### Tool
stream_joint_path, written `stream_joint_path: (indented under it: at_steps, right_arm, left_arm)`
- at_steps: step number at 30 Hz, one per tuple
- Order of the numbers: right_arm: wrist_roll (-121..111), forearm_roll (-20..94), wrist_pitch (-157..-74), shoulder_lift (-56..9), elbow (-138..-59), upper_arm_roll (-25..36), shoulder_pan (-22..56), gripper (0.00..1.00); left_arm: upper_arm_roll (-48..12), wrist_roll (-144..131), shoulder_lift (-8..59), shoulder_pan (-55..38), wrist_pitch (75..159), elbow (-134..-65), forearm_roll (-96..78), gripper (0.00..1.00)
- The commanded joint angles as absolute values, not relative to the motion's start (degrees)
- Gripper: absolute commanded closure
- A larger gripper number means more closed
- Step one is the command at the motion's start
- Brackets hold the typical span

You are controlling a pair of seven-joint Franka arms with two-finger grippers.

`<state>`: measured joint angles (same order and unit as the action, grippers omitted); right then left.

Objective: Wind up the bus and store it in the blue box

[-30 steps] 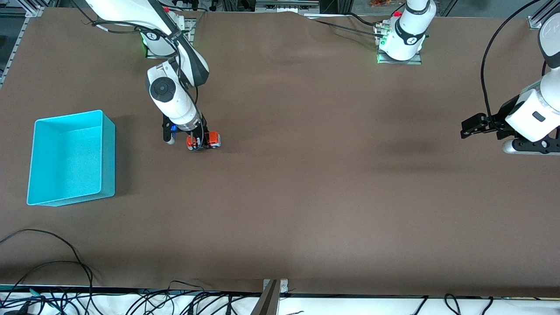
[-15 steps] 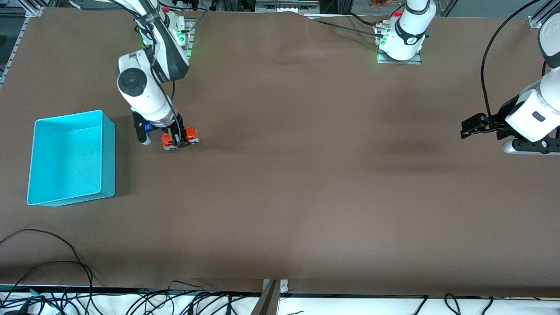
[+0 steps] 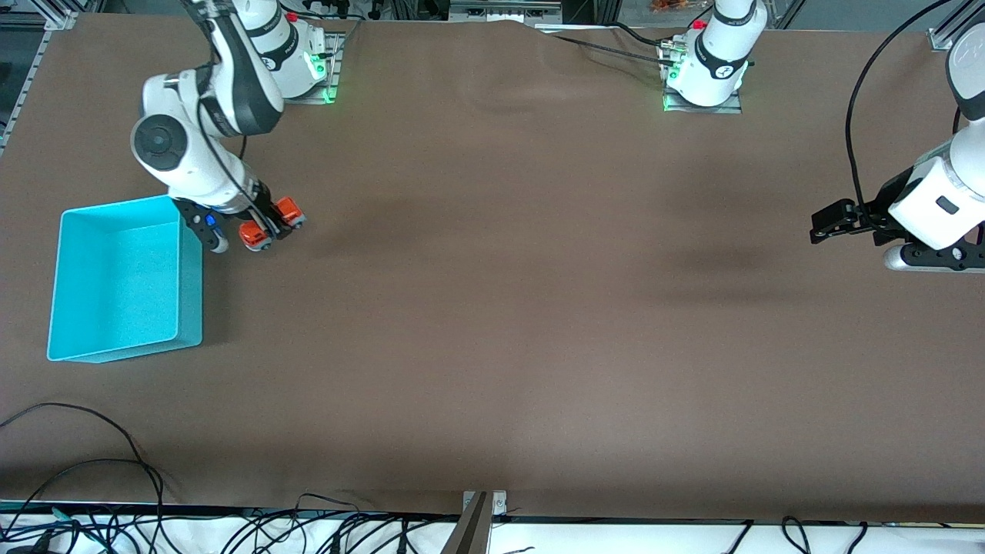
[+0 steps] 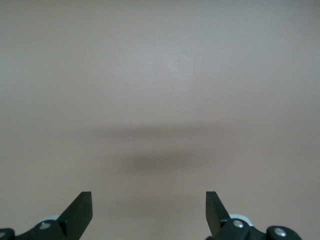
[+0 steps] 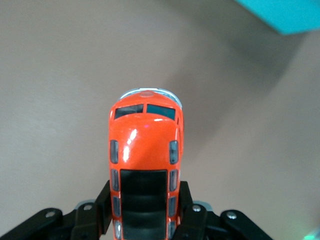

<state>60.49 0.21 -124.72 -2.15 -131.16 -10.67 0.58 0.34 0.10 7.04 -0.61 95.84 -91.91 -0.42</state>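
The bus [image 3: 286,210] has an orange roof with a dark panel [image 5: 145,150]. My right gripper [image 3: 267,225] is shut on its sides [image 5: 145,212], well above the table, right beside the blue box [image 3: 191,269] on the side toward the table's middle. The box is an open turquoise bin with nothing in it, and one corner [image 5: 286,12] shows in the right wrist view ahead of the bus. My left gripper [image 3: 827,223] waits open over the left arm's end of the table, with only bare tabletop between its fingers [image 4: 149,210].
A brown cloth [image 3: 539,308] covers the whole table. Loose black cables [image 3: 92,462] lie along the edge nearest the front camera. The arm bases [image 3: 704,77] stand at the farthest edge.
My right gripper has carried the bus steadily toward the blue box, from nearer the table's middle to right beside the box wall. The left arm has not moved.
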Motion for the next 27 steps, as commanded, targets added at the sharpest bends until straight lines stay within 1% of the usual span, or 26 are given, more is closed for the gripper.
stream_joint_path:
  at_steps: [1, 9, 15, 22, 27]
  right_arm:
    - [51.34, 1.67, -120.41, 1.76, -131.84, -9.68, -1.84, 1.0]
    - [38.86, 0.7, -118.74, 1.85, -131.84, -4.14, -2.02, 1.0]
    - [28.06, -3.16, -116.9, 1.67, -129.91, 0.17, -3.95, 1.0]
    - [11.88, -4.75, -116.37, 0.53, -127.27, 7.55, -4.39, 1.0]
    - [4.14, -7.64, -116.37, -3.33, -123.58, 10.54, -4.74, 1.0]
  left_arm:
    - [0.7, 0.79, 6.5, -0.97, 95.89, -92.55, -1.41, 0.0]
    - [0.7, 0.79, 6.59, -0.97, 95.89, -92.46, -1.41, 0.0]
    - [0.7, 0.79, 6.59, -0.97, 95.89, -92.46, -1.41, 0.0]
    - [0.7, 0.79, 6.59, -0.97, 95.89, -92.46, -1.41, 0.0]
    - [0.7, 0.79, 6.68, -0.97, 95.89, -92.46, -1.41, 0.0]
